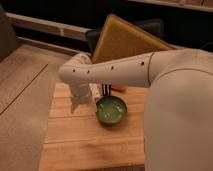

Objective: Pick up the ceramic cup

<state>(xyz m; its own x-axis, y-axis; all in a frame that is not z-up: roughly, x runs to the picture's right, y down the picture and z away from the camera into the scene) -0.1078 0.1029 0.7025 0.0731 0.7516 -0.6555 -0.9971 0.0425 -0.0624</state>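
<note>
Wooden table (75, 145) in a dim room, white arm (125, 67) reaching across it beside a green cup (111, 110).
Plank top filling the lower left and centre; bulky arm entering from the right, stretching leftward above the table's far part, bending at a rounded elbow and dropping toward the planks; tan square board (125, 37) tilted against a dark chair (150, 25) behind; cup upright on the table, mouth up, rim darker than the glaze, just right of the tool (77, 104); tool well above the planks, whether clenched or released impossible to tell; small dark bits (106, 89) just behind the cup, not identifiable.
</note>
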